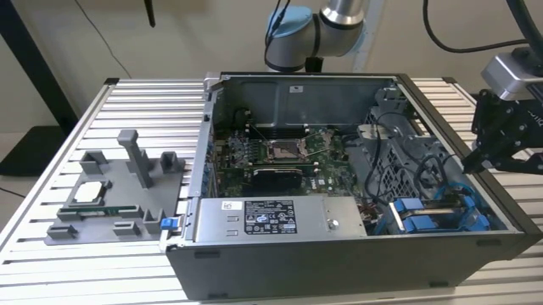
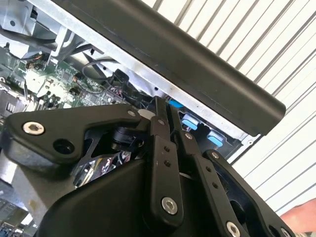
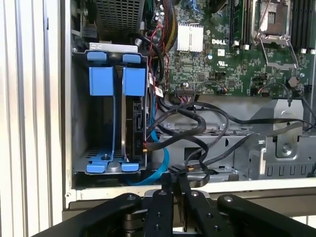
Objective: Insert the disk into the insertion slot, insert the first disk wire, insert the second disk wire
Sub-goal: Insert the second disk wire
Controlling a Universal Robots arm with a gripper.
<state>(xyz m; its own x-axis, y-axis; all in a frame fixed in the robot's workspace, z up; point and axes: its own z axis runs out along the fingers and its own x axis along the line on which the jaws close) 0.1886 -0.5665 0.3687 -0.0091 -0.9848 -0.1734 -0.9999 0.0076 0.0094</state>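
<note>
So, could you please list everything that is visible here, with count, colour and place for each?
Computer case: one, dark grey, open, on the slatted table.
Table: one, silver slats, under everything.
Motherboard: one, green, inside the case.
Power-supply box: one, grey with a white label, at the case's front edge.
Disk: one, in a blue carrier, seated in the drive bay.
Cables: several, black plus one blue, beside the bay.
Fixture: one, grey, on the table at the exterior view's left.
Gripper: one, black, fingers closed, hanging over the case's edge at the exterior view's right.
</note>
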